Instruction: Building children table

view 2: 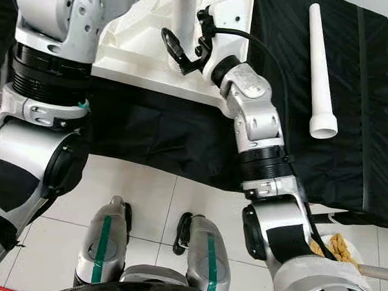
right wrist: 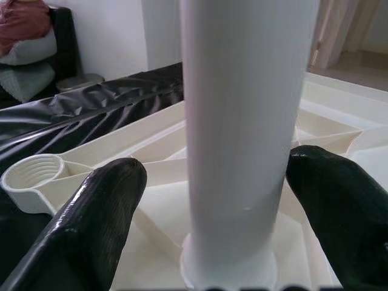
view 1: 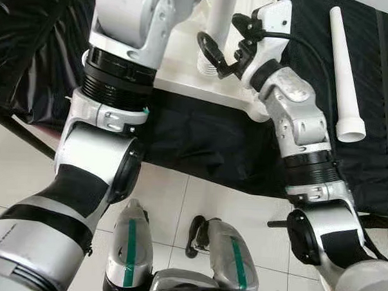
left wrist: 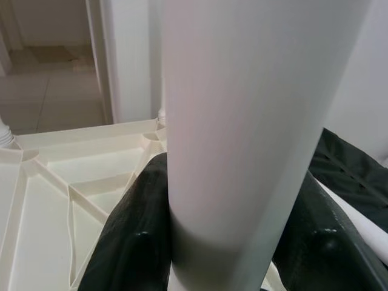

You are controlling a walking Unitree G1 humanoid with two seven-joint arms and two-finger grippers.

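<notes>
A white plastic table leg [right wrist: 242, 121], round and smooth, is being held upright above the upturned cream plastic table top [left wrist: 54, 182], which is lying on a black glossy sheet [view 2: 150, 127] above the tiled floor [view 1: 198, 204]. The left hand [left wrist: 233, 242] is being pressed closed on this leg, both black fingers [left wrist: 130, 236] touching it. The right hand [right wrist: 236, 200] is being kept open around the same leg, with a gap on the left side only. If the leg is being pushed while tilted, the thread is probably being crossed and the leg could jam or stay loose. If the one-sided grip is slipping on the smooth plastic, the leg could fall over. A second long white tapered plastic leg [view 2: 319, 73] is lying well apart on the sheet, and an empty threaded socket [right wrist: 33, 173] is waiting at a corner.
</notes>
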